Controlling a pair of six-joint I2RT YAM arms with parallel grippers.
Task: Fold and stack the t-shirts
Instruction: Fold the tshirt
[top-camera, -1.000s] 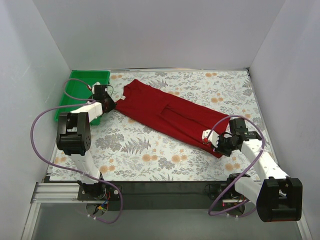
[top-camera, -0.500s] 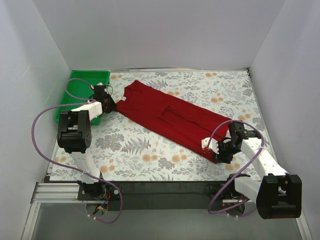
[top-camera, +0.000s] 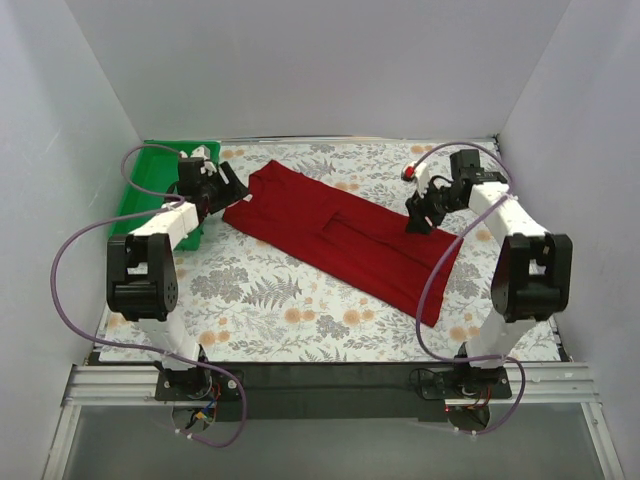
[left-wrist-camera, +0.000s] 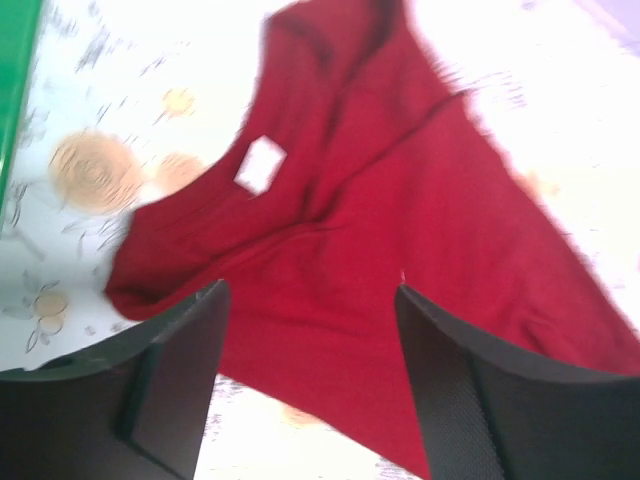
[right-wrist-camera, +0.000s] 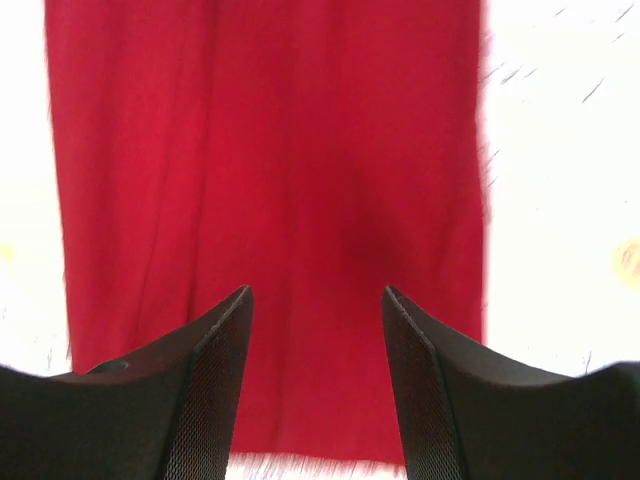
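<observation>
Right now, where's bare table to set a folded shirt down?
Widest: near-left table, between shirt and front edge. Also the far strip behind the shirt. Crowded: far-left, bin and left gripper; right gripper hangs over the shirt.

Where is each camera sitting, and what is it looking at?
Top external: high above and behind the arms, looking down on the table; both arms show, the left gripper at the collar end of the t-shirt, the right gripper over its far edge.
Left wrist: on the left arm, looking down at the white label; its own fingers show, apart.
Right wrist: on the right arm, looking down at plain red cloth; its own fingers show, apart.
Shared: all three see the t-shirt.
</observation>
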